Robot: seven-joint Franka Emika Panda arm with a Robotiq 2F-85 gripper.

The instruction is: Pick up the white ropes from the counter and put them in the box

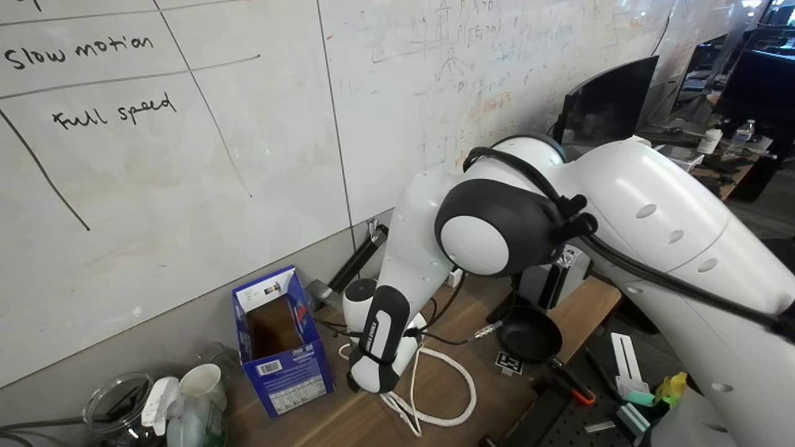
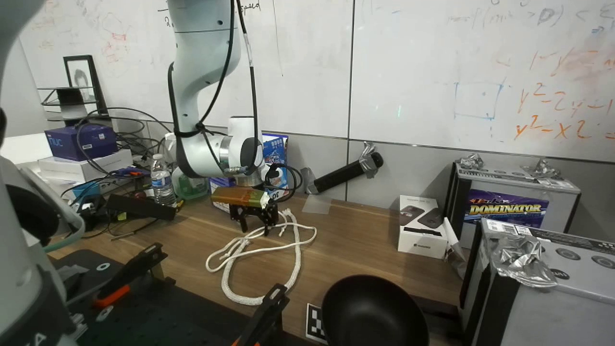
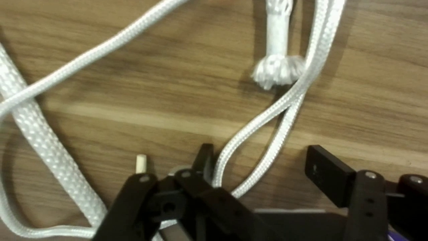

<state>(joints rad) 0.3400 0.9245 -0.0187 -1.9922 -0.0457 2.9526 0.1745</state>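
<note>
The white ropes point(image 2: 296, 262) lie in loose loops on the brown wooden counter point(image 2: 355, 240). In the wrist view a thick rope point(image 3: 50, 147) runs down the left, while a thinner doubled rope point(image 3: 238, 140) bends into a loop between the jaws. My gripper point(image 3: 260, 157) is open around this loop, low over the wood; its left finger is close beside one strand, the right finger point(image 3: 326, 174) well apart. In an exterior view, the gripper point(image 2: 255, 226) points down over the ropes. The blue box point(image 1: 289, 375) stands with its top open beside the hand, partly hidden by the arm in an exterior view.
A spray bottle point(image 1: 186, 425), a paper cup point(image 1: 205, 385) and a glass jar point(image 1: 118, 413) stand beside the box. A black pan point(image 2: 375, 312) sits near the ropes. A black bar point(image 2: 343, 174) is taped to the wall behind; a white carton point(image 2: 423, 226) stands farther along.
</note>
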